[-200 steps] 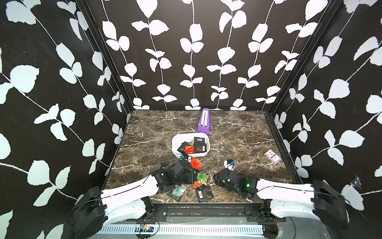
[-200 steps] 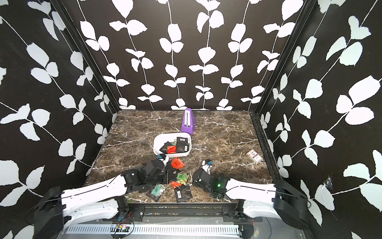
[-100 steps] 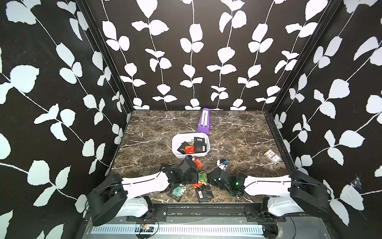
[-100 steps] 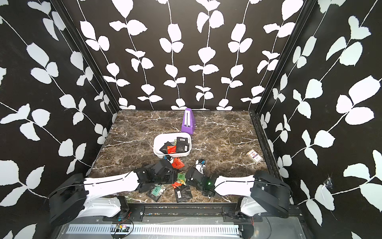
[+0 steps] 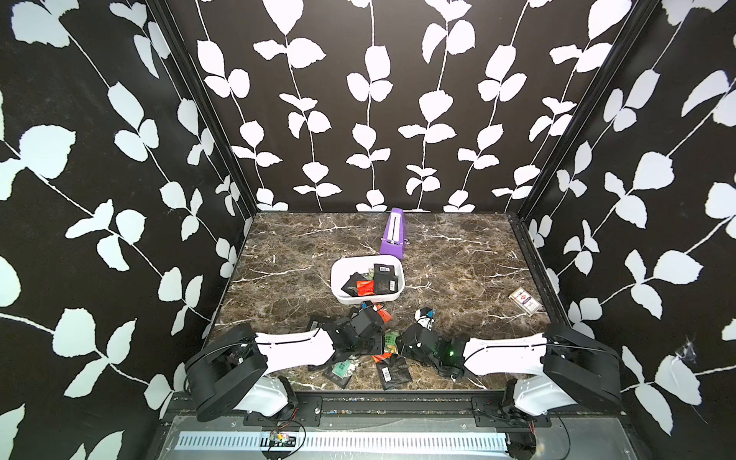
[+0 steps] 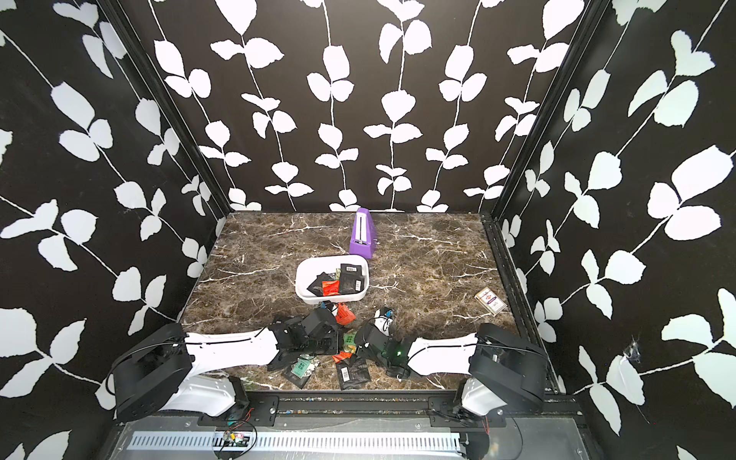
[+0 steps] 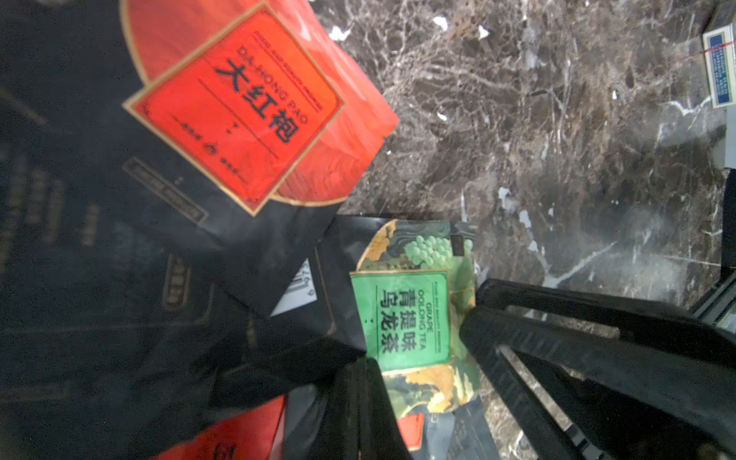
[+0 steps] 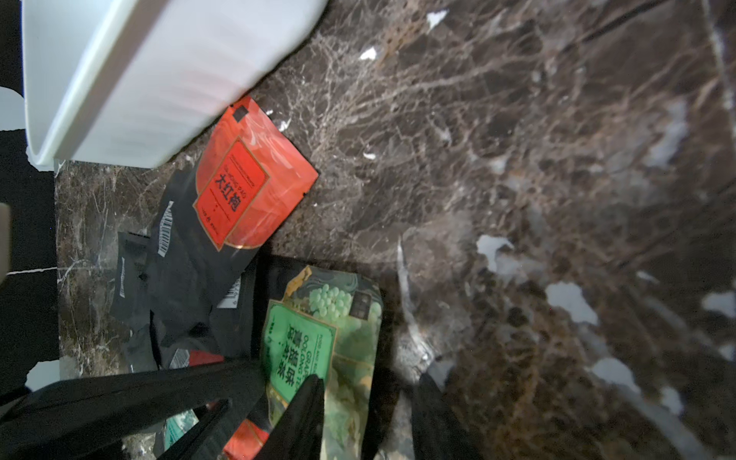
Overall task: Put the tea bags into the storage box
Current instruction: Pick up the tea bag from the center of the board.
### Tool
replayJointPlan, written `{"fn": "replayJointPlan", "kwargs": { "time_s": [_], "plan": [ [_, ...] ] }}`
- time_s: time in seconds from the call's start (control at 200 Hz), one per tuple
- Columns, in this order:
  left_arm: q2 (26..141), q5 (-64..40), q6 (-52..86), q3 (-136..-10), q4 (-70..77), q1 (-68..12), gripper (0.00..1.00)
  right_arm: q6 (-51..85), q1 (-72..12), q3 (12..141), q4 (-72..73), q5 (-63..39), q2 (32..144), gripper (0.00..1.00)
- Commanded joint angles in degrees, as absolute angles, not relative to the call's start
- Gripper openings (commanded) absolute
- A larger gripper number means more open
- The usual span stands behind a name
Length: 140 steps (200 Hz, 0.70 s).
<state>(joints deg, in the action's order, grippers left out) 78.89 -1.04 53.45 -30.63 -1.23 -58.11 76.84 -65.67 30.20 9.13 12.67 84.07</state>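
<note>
On the marble table (image 5: 458,271) the white storage box (image 5: 340,276) sits mid-table, a few tea bags (image 5: 392,372) inside and more strewn just in front, where the left gripper (image 7: 364,398) reaches in, whether pinched on anything I can't tell, and the right gripper (image 8: 370,382) stands narrowly parted over a green sachet (image 8: 318,318).

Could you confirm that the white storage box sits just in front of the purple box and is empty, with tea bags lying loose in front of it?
Not quite: the storage box is not empty. Both top views show several tea bags inside it. The rest holds: it sits just in front of the purple box, with loose tea bags in front of it.
</note>
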Motion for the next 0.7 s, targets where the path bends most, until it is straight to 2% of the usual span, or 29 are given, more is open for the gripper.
{"fn": "replayJointPlan", "kwargs": {
  "time_s": [0.0, 0.3, 0.695],
  "plan": [
    [79.09, -0.49, 53.94, -29.13, -1.75, -58.36, 0.05, 77.52, -66.10, 32.09, 10.62, 13.10, 84.98, 0.39],
    [79.55, -0.27, 54.06, -28.75, -1.85, -58.74, 0.03, 77.70, -66.14, 32.59, 11.69, 12.76, 87.19, 0.35],
    [78.60, 0.03, 54.11, -28.26, -1.91, -59.12, 0.03, 76.51, -66.09, 34.42, 8.41, 13.25, 87.19, 0.09]
  ]
}}
